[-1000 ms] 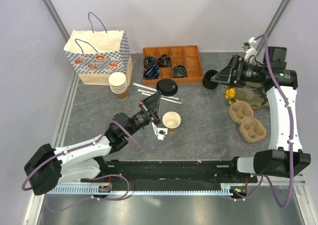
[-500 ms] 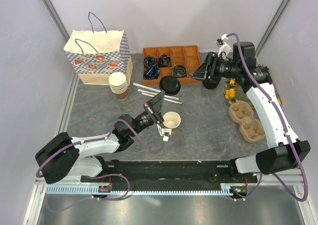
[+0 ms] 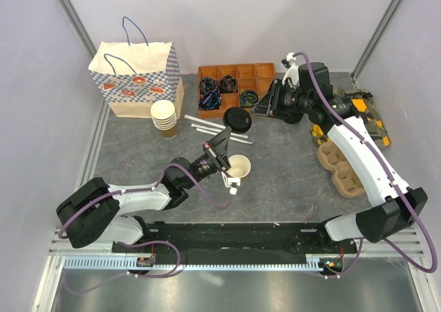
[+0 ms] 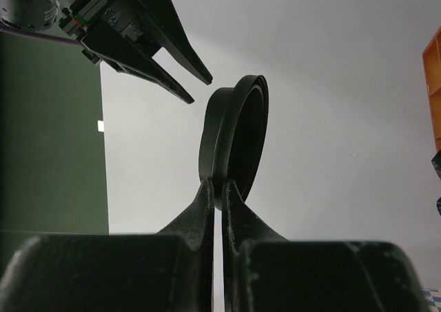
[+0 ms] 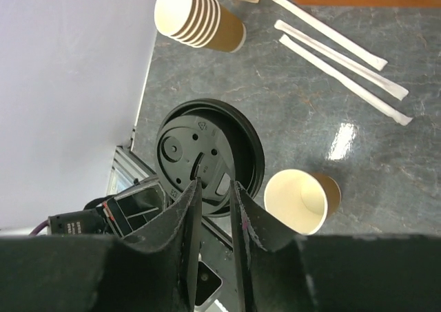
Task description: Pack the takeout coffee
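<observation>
The kraft paper cup [image 3: 238, 167] of the takeout coffee stands lidless on the table, cream inside, also in the right wrist view [image 5: 303, 199]. Its round black lid [image 3: 238, 119] is held on edge in the air above and behind the cup. My left gripper [image 3: 230, 129] is shut on the lid's lower rim [image 4: 233, 136], the fingertips [image 4: 207, 191] pinching it. My right gripper [image 3: 257, 105] hovers just right of the lid, jaws narrowed with a gap and nothing between them. In the right wrist view the lid [image 5: 200, 150] faces that gripper [image 5: 213, 185].
A patterned paper bag [image 3: 134, 74] stands at the back left beside a stack of lidless cups [image 3: 164, 116]. An orange compartment tray [image 3: 256, 72] sits at the back centre. Wrapped straws [image 3: 204, 126] lie in front of it. A cardboard cup carrier [image 3: 342, 166] lies at the right.
My right arm has swung left from the table's right side up to the held lid, and its jaws have narrowed. My left gripper has shifted slightly right with the lid.
</observation>
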Robot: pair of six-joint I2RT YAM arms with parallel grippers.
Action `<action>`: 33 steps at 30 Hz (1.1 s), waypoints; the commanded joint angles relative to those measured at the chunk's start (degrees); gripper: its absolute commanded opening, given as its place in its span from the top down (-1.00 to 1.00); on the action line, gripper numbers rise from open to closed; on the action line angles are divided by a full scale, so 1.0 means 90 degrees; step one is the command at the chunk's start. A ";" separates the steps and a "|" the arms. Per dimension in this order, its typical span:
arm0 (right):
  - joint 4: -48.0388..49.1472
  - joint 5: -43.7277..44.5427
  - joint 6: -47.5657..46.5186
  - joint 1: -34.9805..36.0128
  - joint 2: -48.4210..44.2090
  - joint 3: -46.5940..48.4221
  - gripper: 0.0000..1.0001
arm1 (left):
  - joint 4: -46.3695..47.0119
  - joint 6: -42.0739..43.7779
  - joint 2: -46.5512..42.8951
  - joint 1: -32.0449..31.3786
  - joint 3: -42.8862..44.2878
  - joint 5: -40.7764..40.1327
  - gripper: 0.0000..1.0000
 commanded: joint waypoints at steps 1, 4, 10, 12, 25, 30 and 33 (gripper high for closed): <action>-0.0199 0.0441 0.0002 0.0167 -0.0056 0.0102 0.40 | 0.0635 0.1112 0.0129 -0.0027 0.0194 -0.0039 0.96; -0.0199 0.0500 0.0090 0.0294 -0.0125 -0.0045 0.40 | 0.0693 0.1132 0.0188 -0.0027 0.0175 -0.0039 0.96; -0.0365 0.0783 0.0070 0.0363 -0.0066 -0.0152 0.42 | 0.0781 0.1141 0.0305 -0.0027 0.0233 -0.0019 0.96; -0.0443 0.0900 0.0060 0.0353 -0.0037 -0.0191 0.43 | 0.0733 0.1132 0.0315 -0.0027 0.0263 -0.0009 0.96; -0.0238 0.0666 0.0334 0.0363 0.0061 -0.0455 0.51 | 0.0684 0.1083 0.0383 -0.0027 0.0360 0.0030 0.96; -0.0228 0.0598 0.0392 0.0363 0.0100 -0.0524 0.53 | 0.0713 0.1151 0.0471 -0.0027 0.0399 0.0127 0.96; -0.0189 0.0510 0.0470 0.0363 0.0149 -0.0514 0.53 | 0.0732 0.1171 0.0510 -0.0027 0.0468 0.0196 0.96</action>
